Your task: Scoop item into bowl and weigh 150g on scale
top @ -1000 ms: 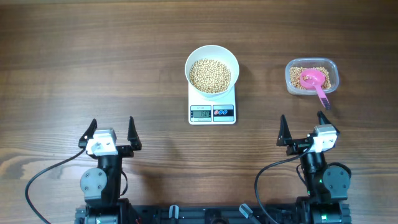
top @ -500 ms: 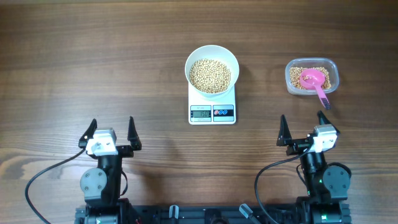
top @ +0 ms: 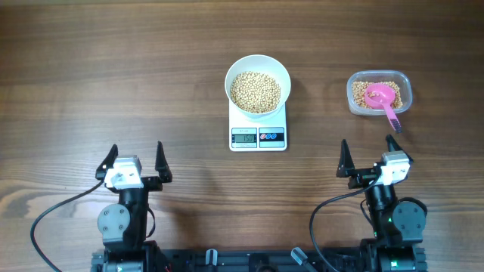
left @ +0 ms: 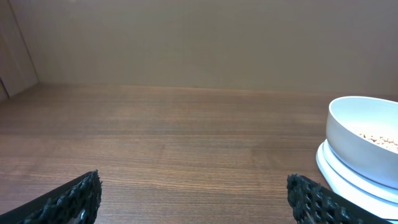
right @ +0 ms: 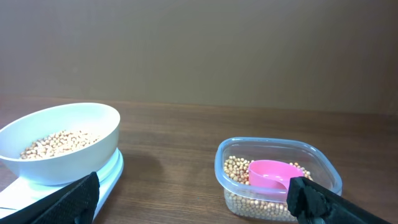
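The bowl, heaped with beans, sits on the scale. It is ahead and to the right of the left gripper, and ahead and to the left of the right gripper. Both grippers gape wide with nothing between their fingers. Ahead of the right one, slightly right, a clear tub holds more beans and a pink scoop whose handle overhangs the near rim. Only the overhead view shows the scale's display; its digits are too small to read. The right wrist view shows bowl and tub apart, side by side. The left wrist view catches bowl and scale at its right edge only. Cables loop behind both arms.
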Tool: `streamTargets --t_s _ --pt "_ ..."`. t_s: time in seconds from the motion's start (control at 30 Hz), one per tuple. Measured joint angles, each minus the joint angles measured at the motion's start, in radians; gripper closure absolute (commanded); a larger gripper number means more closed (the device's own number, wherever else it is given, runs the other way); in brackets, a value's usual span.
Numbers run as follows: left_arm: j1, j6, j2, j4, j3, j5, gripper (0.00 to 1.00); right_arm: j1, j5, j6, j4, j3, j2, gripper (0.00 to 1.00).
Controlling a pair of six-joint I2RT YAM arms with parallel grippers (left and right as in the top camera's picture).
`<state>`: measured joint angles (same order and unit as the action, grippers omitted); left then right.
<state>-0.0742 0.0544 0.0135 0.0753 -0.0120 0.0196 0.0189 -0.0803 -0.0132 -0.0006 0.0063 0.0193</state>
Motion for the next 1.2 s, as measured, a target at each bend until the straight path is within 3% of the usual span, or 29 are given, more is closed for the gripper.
streamTargets --t_s 1.2 --pt "0.051 -0.117 0.0 0.0 0.0 0.005 0.0 0.0 0.0 0.0 0.0 0.0 0.0 0.0"
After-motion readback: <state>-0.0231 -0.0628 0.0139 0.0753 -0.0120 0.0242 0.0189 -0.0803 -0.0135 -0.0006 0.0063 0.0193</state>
